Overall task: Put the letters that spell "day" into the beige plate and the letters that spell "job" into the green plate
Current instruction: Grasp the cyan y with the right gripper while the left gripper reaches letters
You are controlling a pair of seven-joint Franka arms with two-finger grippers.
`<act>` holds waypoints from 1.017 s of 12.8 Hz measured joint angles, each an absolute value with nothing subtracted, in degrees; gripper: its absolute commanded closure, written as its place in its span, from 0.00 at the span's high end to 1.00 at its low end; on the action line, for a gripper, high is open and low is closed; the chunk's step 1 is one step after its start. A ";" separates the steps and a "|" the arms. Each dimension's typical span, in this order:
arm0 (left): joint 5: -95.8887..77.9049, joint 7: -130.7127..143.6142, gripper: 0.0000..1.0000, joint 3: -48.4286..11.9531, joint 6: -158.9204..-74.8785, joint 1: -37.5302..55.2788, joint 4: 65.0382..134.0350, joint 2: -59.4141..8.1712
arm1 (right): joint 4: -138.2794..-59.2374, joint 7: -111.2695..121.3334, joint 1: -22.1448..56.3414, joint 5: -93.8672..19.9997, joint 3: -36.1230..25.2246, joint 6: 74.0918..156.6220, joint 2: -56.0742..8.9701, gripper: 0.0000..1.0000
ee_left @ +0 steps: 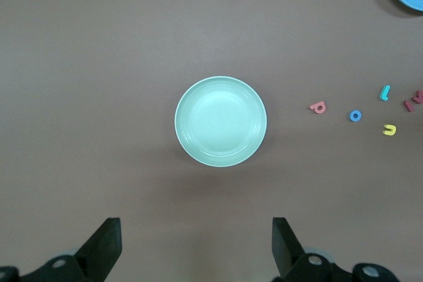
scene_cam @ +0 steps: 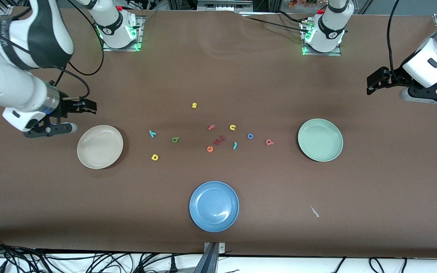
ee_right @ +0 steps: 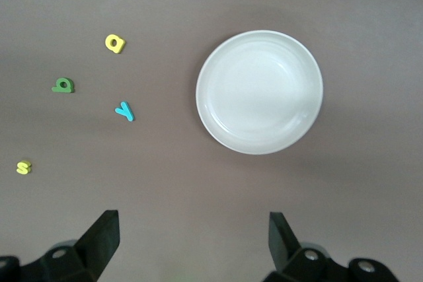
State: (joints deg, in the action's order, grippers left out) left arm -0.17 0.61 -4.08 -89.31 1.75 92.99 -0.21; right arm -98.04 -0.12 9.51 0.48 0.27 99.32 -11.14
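Note:
The beige plate lies empty toward the right arm's end. Beside it lie the teal y, the green looped letter and the yellow looped letter. The green plate lies empty toward the left arm's end, with the salmon-red letter, blue o and teal j beside it. My right gripper hangs open above the table beside the beige plate. My left gripper hangs open near the green plate.
A blue plate lies empty near the table's front edge. Other letters lie mid-table: a yellow s, a red f, a yellow u, an orange e and a red letter. A small white scrap lies near the front.

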 measured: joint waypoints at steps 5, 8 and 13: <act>-0.17 0.61 1.00 -4.58 -89.24 4.24 93.17 -5.13 | -108.38 -0.04 14.29 0.44 0.49 116.63 -15.91 1.00; -0.21 0.42 1.00 -4.66 -89.29 7.25 93.23 -9.24 | -112.52 1.71 15.85 0.52 2.23 127.23 -21.01 1.00; -1.37 0.46 1.00 -4.93 -90.13 15.90 91.78 -15.41 | -121.69 9.21 16.19 0.64 2.97 143.28 -21.98 1.00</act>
